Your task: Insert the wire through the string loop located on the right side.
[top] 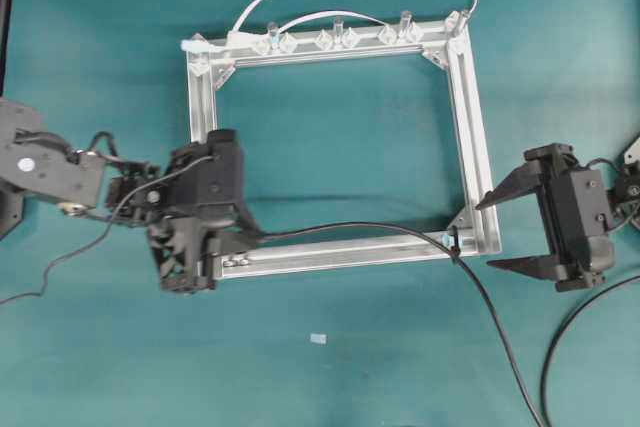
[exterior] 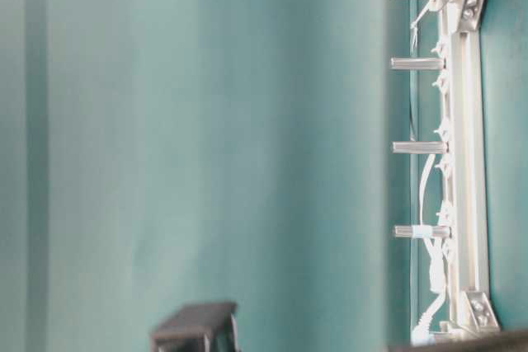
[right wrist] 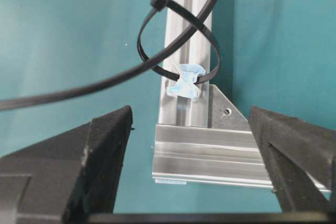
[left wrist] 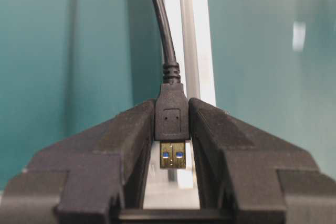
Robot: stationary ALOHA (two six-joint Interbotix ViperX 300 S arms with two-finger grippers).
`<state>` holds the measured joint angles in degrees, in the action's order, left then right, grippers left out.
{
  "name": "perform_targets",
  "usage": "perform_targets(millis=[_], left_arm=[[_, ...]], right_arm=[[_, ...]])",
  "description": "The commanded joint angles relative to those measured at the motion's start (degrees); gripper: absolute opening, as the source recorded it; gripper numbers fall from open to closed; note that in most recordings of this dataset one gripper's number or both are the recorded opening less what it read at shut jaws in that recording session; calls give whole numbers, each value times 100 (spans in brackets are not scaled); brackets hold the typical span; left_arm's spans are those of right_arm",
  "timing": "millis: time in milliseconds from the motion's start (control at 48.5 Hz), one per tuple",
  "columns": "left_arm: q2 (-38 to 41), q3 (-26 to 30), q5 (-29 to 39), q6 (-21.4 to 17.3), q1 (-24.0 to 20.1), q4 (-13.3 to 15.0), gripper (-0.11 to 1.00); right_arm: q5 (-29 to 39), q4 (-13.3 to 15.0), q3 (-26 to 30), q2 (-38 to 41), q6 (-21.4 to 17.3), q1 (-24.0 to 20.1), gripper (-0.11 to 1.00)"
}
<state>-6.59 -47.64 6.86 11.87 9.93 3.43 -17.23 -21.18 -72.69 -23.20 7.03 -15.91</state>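
The table [top: 330,377] lay bare on every side of the frame [top: 470,127], with open cloth inside it too. The left claw [top: 215,252] sat over the frame's near left corner, its jaws partly closed on the wire's plug (the gold tip [left wrist: 172,155] poked out between the fingers [left wrist: 131,135]). The right claw [top: 500,232] stood just off the frame's near right corner, jaws spread wide and holding nothing, clear of the bar's end. The wire [top: 350,229] ran from the left claw along the frame's near bar, passed through the loop [right wrist: 178,40] at the near right corner, then trailed off across the cloth toward the table's near edge. The loop stood up from the bar, taped there.
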Motion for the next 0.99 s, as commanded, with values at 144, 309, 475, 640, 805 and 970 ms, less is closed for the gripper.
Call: perform_targets(millis=[144,309,475,640,805,970], left_arm=[[-483,-396,404,510,281,0,24],[-800,-721,624,826,422,-9,24],[-958,-1020,721,1134,545,0,24],[-932,-1055,976,1415,554,0,24],[-967,-1037,1046,1424,545,0,24],[-967,-1011,1046,1415,545,-18,24]], right_arm=[[-26,18,18,-35,-9,9,93],[-26,18,18,-35,-9,9,93],[-26,18,18,-35,-9,9,93],[-26,18,18,-35,-9,9,93],[-53,18,18,-26,-9,9,93],[-62,18,18,-35,-9,18,93]])
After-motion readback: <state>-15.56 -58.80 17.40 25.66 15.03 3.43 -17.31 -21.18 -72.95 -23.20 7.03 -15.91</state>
